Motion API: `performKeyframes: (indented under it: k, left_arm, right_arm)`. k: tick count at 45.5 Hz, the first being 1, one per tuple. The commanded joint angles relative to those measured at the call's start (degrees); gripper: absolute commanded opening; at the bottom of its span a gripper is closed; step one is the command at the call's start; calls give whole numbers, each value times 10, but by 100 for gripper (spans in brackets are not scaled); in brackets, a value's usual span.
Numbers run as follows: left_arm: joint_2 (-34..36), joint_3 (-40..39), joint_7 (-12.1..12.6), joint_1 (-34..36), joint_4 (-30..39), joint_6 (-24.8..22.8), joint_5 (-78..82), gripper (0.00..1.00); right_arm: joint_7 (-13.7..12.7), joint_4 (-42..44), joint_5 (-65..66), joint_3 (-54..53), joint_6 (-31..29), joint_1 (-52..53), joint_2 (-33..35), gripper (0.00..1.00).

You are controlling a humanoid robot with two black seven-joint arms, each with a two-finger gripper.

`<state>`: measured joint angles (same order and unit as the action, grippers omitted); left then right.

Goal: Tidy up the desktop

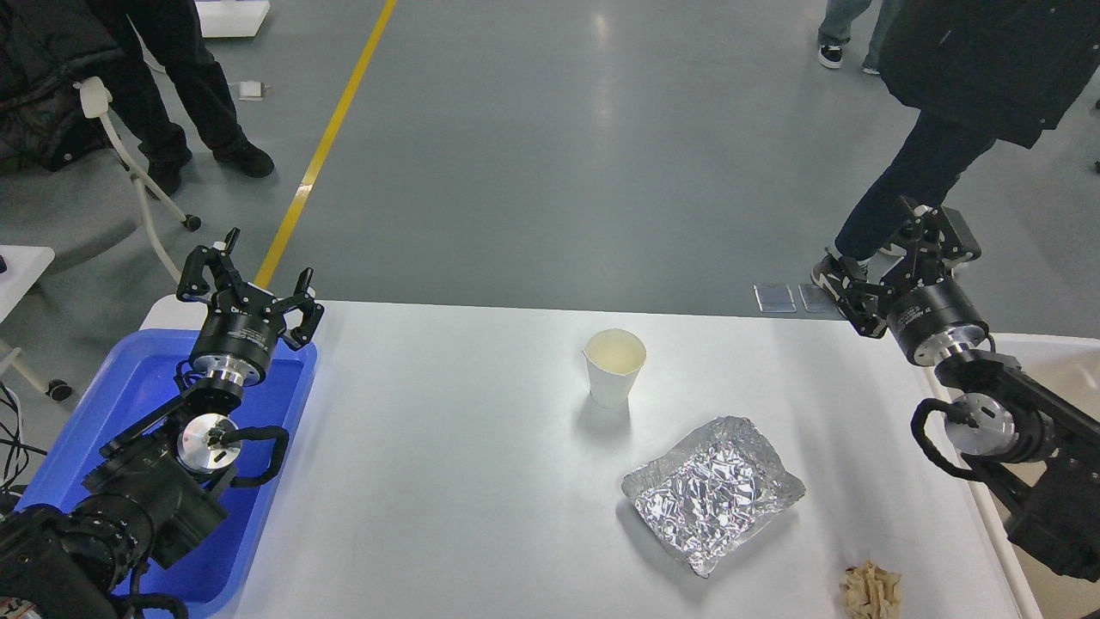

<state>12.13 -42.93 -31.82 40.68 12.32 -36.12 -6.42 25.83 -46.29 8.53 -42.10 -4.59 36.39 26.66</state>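
The white desktop fills the lower middle of the head view. On it stand a white paper cup, upright, and a crumpled foil tray to its lower right. A crumpled brownish paper ball lies at the front right edge. My left gripper hangs open above the far end of the blue tray, holding nothing. My right gripper is raised past the desktop's far right corner, open and empty, well away from the cup.
A beige bin sits at the right edge, under my right arm. People stand on the grey floor beyond the table, one close to the right gripper. A white chair stands at far left, by a yellow floor line.
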Motion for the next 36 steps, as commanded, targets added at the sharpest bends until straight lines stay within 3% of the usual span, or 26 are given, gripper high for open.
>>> performKeyframes:
  k: [1, 36]
  left_arm:
    - [0, -1, -1, 0, 0, 0, 0, 100]
    - [0, -1, 0, -1, 0, 0, 0, 100]
  right_arm:
    - [0, 0, 0, -1, 0, 0, 3, 100]
    - [8, 17, -1, -11, -9, -11, 3, 100]
